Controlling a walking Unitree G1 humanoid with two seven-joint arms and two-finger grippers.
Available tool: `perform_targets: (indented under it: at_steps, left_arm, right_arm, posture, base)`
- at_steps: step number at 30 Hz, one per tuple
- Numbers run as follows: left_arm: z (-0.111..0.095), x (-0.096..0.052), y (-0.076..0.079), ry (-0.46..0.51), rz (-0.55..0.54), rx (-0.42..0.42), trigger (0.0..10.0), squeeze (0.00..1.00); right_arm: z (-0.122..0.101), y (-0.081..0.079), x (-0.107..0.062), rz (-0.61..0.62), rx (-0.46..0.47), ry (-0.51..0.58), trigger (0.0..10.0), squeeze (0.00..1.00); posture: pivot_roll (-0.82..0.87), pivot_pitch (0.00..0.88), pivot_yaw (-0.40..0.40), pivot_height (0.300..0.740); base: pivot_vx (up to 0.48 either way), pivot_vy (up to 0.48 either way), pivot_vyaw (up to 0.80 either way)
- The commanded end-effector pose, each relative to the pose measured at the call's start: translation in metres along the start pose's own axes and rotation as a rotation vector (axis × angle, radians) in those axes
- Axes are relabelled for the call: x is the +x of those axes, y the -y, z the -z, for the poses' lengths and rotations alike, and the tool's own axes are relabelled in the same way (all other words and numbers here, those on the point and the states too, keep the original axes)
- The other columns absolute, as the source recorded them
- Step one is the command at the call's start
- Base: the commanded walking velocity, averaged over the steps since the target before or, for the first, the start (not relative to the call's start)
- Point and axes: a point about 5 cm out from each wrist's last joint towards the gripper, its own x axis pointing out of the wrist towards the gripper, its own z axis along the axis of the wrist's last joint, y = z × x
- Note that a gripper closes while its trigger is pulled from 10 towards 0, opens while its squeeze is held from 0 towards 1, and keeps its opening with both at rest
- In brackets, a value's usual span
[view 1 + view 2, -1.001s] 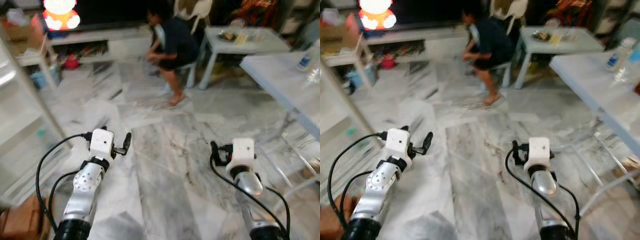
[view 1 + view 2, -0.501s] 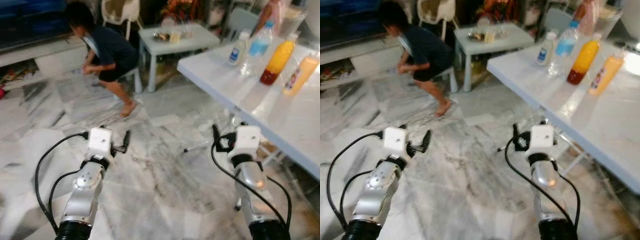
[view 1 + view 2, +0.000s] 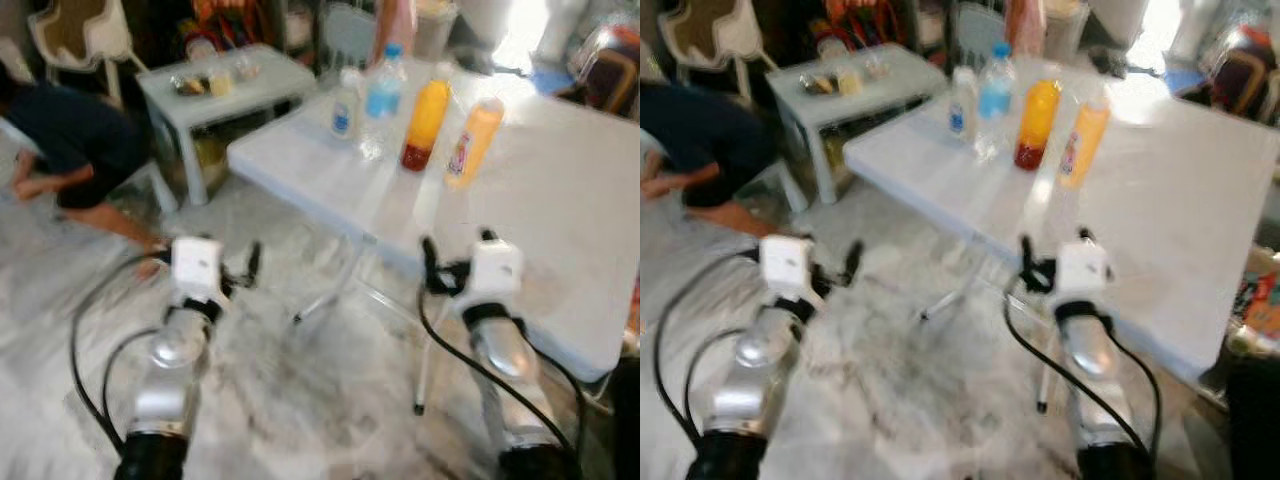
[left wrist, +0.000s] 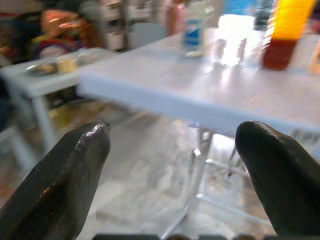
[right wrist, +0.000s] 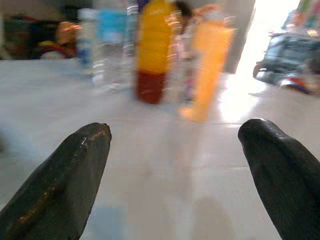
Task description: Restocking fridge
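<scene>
My left gripper (image 4: 170,175) and my right gripper (image 5: 175,170) both gape wide and hold nothing, low in the frame. Across the upper right spreads a white folding table (image 3: 560,200). On its far part stand a small white bottle (image 3: 346,103), a clear blue-labelled water bottle (image 3: 384,88), a tall orange-and-red juice bottle (image 3: 426,125) and a paler orange bottle (image 3: 473,144). A person in dark clothes (image 3: 70,150) crouches at upper left.

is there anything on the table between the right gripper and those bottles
Nothing visible does. The right gripper is open over bare white table, and the two orange bottles stand upright straight ahead of it, with the clear water bottle beside them. The image is blurred, so small items could be missed.
</scene>
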Motion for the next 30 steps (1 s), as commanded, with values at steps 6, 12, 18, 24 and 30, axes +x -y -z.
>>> perform_targets:
  at_steps: [6, 12, 18, 24, 30]
  left_arm:
    - [-0.003, 0.000, -0.008, 0.005, -0.026, 0.003, 10.0, 0.00]
    - [-0.003, 0.000, -0.005, 0.003, -0.015, 0.002, 10.0, 0.00]
    - [-0.003, 0.000, -0.006, 0.000, -0.011, 0.007, 10.0, 0.00]
    - [0.002, -0.005, -0.007, -0.016, -0.019, 0.037, 10.0, 0.00]
    - [0.004, -0.011, -0.009, -0.008, -0.011, 0.042, 10.0, 0.00]
  right_arm:
    - [-0.009, -0.007, 0.004, -0.022, 0.018, 0.043, 10.0, 0.00]
    - [-0.009, -0.008, 0.003, -0.026, 0.016, 0.044, 10.0, 0.00]
    - [-0.007, -0.010, 0.001, -0.038, 0.010, 0.036, 10.0, 0.00]
    - [-0.009, -0.012, 0.000, -0.051, 0.021, 0.044, 10.0, 0.00]
    - [-0.008, -0.012, 0.001, -0.059, 0.015, 0.041, 10.0, 0.00]
  posture:
    - [-0.03, 0.000, -0.021, 0.740]
    - [-0.03, 0.000, -0.020, 0.740]
    - [-0.03, 0.000, -0.016, 0.740]
    - [-0.03, 0.000, -0.011, 0.740]
    - [-0.02, 0.000, -0.015, 0.740]
  base:
    - [0.363, 0.000, -0.80]
    - [0.337, 0.000, -0.59]
    - [0.144, 0.000, 0.00]
    - [0.000, 0.000, 0.00]
    - [0.109, 0.049, -0.23]
